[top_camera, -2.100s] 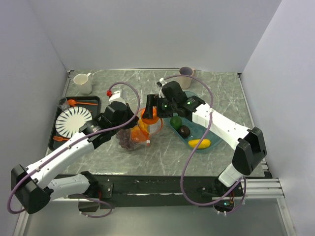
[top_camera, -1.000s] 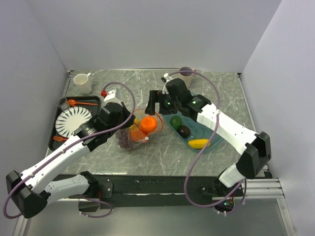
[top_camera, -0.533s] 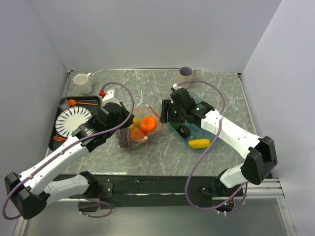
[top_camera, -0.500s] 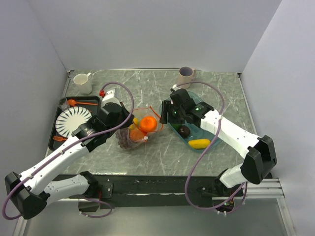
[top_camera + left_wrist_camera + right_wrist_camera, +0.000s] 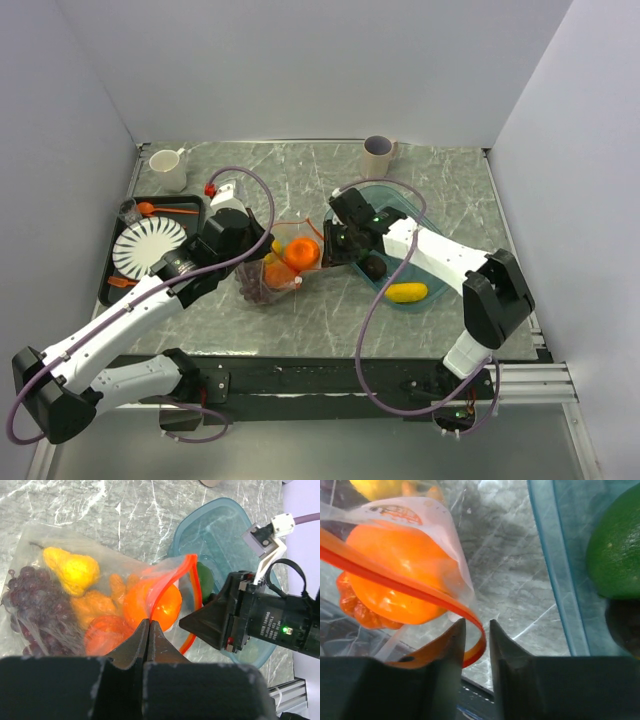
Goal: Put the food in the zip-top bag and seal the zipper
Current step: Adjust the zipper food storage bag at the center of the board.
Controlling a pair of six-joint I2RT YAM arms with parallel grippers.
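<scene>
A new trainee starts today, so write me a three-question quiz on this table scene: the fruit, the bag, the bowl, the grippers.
1. True or false: the avocado lies inside the bag.
2. How many fruits lie in the bowl?
3. The left gripper is: A open; B shut on the bag's edge; C shut on the bowl.
Key: 1 false, it lies in the bowl; 2 three: avocado, plum, yellow fruit; 3 B.

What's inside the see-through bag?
Purple grapes, a yellow pear-shaped fruit, a big orange and small orange pieces show through the zip-top bag. The left gripper covers its near edge, so anything there is hidden.
</scene>
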